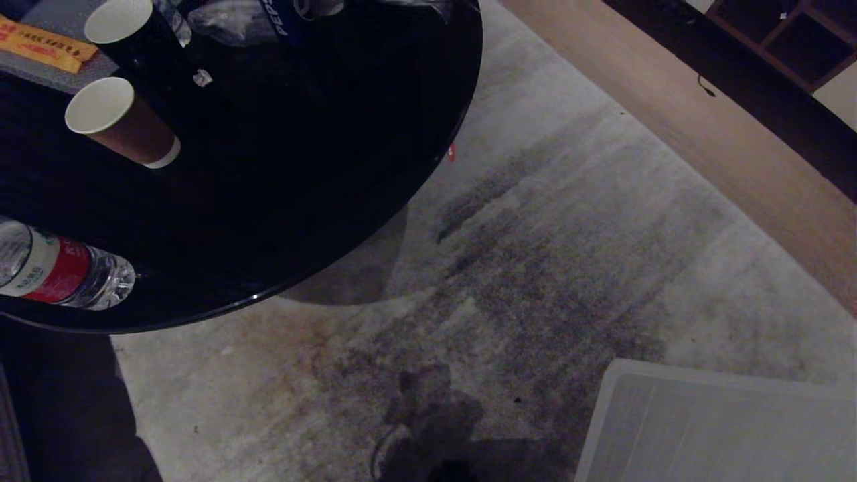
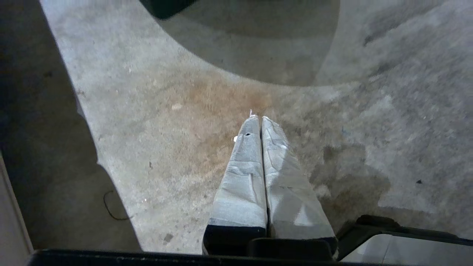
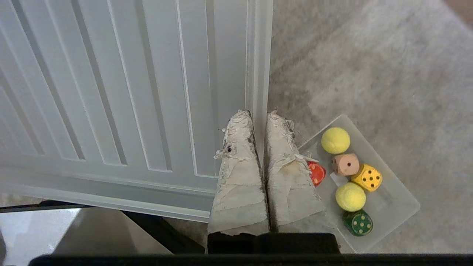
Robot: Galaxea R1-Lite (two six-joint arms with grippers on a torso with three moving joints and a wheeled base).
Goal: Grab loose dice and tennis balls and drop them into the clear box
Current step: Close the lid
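Right wrist view: the right gripper (image 3: 258, 118) hangs over the carpet (image 3: 369, 66) with its fingers pressed together, empty, beside the ribbed clear lid (image 3: 111, 92). The clear box (image 3: 399, 207) is seen just beside the fingertips; both tennis balls (image 3: 335, 140) and the yellow die (image 3: 367, 177), beige die (image 3: 345, 164), green die (image 3: 357, 222) and red die (image 3: 317, 173) appear already gathered in it, the red one partly hidden. Left wrist view: the left gripper (image 2: 260, 120) is likewise closed on nothing above bare carpet. No loose piece is visible; the floor is best scanned for strays before any further reach is made.
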